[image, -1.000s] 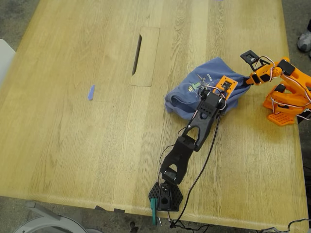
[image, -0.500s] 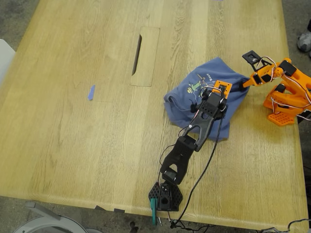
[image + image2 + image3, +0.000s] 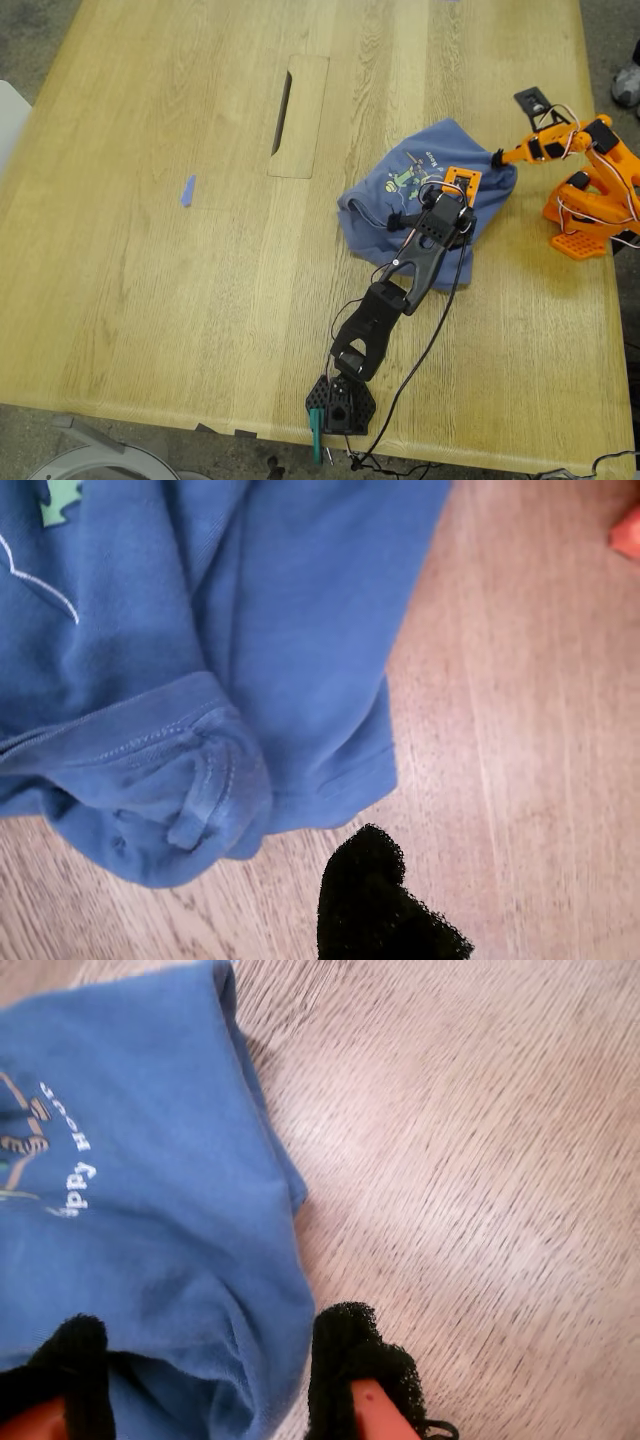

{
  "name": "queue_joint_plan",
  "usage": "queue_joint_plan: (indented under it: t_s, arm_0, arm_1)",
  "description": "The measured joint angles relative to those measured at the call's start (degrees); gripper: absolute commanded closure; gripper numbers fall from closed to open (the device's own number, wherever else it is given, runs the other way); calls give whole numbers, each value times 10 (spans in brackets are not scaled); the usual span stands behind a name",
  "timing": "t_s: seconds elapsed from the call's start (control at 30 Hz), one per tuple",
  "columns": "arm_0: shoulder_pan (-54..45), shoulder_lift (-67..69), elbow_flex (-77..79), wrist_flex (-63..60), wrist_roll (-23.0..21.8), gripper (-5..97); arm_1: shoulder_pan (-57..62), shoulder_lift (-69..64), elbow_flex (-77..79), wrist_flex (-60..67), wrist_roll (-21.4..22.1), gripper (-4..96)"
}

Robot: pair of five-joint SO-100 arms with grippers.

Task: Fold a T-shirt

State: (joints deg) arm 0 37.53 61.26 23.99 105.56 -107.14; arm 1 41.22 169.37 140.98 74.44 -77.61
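The slate-blue T-shirt (image 3: 385, 205) lies crumpled on the wooden table, its green figure print (image 3: 405, 172) facing up. My first gripper (image 3: 455, 195), on the black arm, hovers over the shirt's middle. In the first wrist view one black fingertip (image 3: 385, 900) shows over bare wood beside the shirt's rolled hem (image 3: 190, 800), holding nothing. My second gripper (image 3: 497, 157), on the orange arm, sits at the shirt's edge on the exterior view's right. In the second wrist view its black pads (image 3: 355, 1360) stand wide apart astride the blue cloth (image 3: 180, 1240) with white text.
A long slot (image 3: 283, 100) is cut in the table behind the shirt. A bit of blue tape (image 3: 187, 190) lies at the exterior view's left. The orange arm's base (image 3: 580, 235) stands near the table's edge, the black arm's base (image 3: 340, 405) at the front edge. A shoe (image 3: 628, 85) shows off the table.
The orange arm's wrist has risen while its tip stayed at the shirt's edge. The shirt's pulled corner has gone slack and the cloth has spread toward the front. The black gripper shifted slightly.
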Motion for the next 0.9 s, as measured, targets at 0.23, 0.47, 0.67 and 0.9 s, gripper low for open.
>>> queue_joint_plan:
  t_s: [0.23, 0.47, 0.67, 0.9]
  arm_0:
    - [-42, -109, -212, 0, 41, 648]
    - [-103, -260, -383, -58, 51, 918]
    - [-137, -287, -395, -126, 56, 919]
    - [-171, -364, -396, -262, 56, 919]
  arm_1:
    - [-62, -55, -13, -96, -6, 797]
    - [-143, -184, -19, -243, -17, 876]
    - [-177, -308, -40, -373, -24, 877]
    - [-225, -437, -40, -504, -11, 894]
